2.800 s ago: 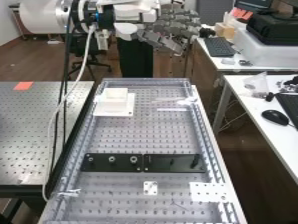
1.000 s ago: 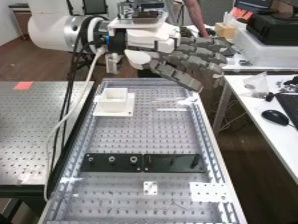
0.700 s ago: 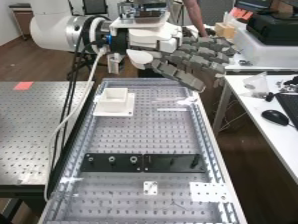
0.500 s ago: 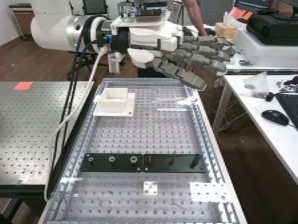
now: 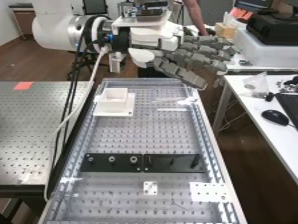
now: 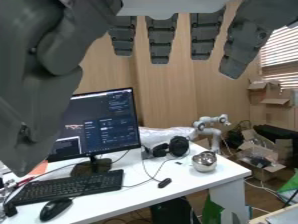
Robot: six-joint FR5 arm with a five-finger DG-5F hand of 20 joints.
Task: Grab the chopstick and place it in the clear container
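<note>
One dark grey robotic hand [image 5: 179,74] is hanging open and empty above the far end of the perforated metal bench [image 5: 143,136] — presumably leaving room to descend — while a slim white strip [image 5: 171,109], possibly the chopstick, is lying apart from the white square holder [image 5: 113,107].

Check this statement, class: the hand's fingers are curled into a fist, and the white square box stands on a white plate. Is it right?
Not quite: the high view shows the hand with its fingers extended. The white square box does stand on a white plate.
</note>
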